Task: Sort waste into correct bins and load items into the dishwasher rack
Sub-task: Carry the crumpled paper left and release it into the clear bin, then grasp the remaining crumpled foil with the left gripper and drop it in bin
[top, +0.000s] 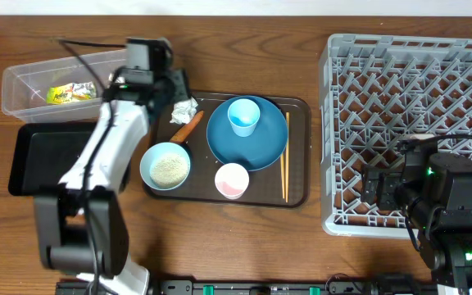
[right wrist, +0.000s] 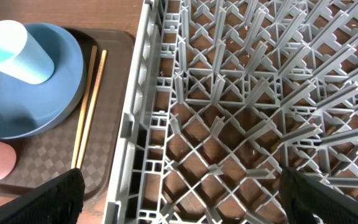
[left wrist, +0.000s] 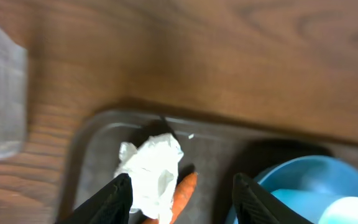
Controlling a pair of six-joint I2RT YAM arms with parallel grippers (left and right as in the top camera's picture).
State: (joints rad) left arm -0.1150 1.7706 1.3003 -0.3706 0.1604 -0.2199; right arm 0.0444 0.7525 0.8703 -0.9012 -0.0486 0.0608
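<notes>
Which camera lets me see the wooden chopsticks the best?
The right wrist view: the chopsticks are close and big, two separate sticks lying on the brown tray beside the dark-blue dish. The overhead view shows the chopsticks whole but thin and small. The left wrist view does not show them.

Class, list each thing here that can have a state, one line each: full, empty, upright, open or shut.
Clear tub: holds the wrapper.
Pale-teal bowl: holds rice.
Light-blue cup: upright on the dark-blue dish.
Pink cup: upright.
Dishwasher rack: no dishes loaded.
Left pincer: open, above the crumpled paper.
Right pincer: open, over the rack.
</notes>
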